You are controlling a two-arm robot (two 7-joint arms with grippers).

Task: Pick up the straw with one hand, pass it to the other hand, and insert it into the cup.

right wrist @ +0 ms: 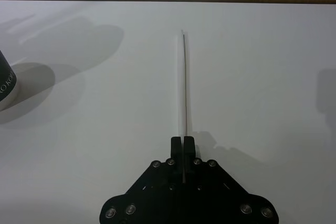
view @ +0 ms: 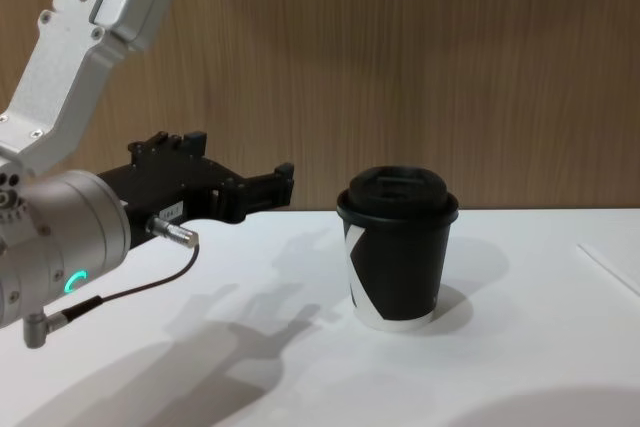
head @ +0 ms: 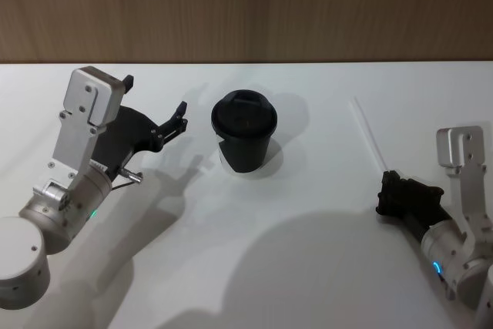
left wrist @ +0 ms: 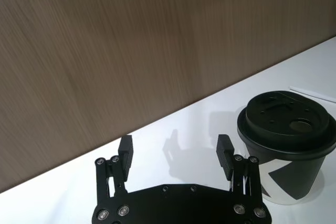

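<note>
White tabletop (head: 308,267) runs back to a brown wood-panel wall (head: 246,5), and on it we see the task's own things. The straw (head: 370,135) lies flat at about 3 o'clock from the cup (head: 245,132), well apart from it. Its near end points to 5 o'clock and its far end to 11 o'clock.

The right pincer (head: 387,185) sits low at that near end with its fingers pressed together on the straw, which in the right wrist view runs straight out from between them. We judge that it grips the end rather than the middle so that most of the length is free for the other side to take.

The left pincer (head: 155,94) hovers at 9 o'clock from the cup, near it without touching, spread wide and empty and pointing toward the wall. We read that as readiness to receive.

The cup stands upright with its domed lid (left wrist: 286,124) on, and a small round hole (left wrist: 301,125) in the lid looks like the way in. Since the cup stands between the two pincers, we think the handover must pass above or in front of it. A thin straw held by one end may sag or swing.
</note>
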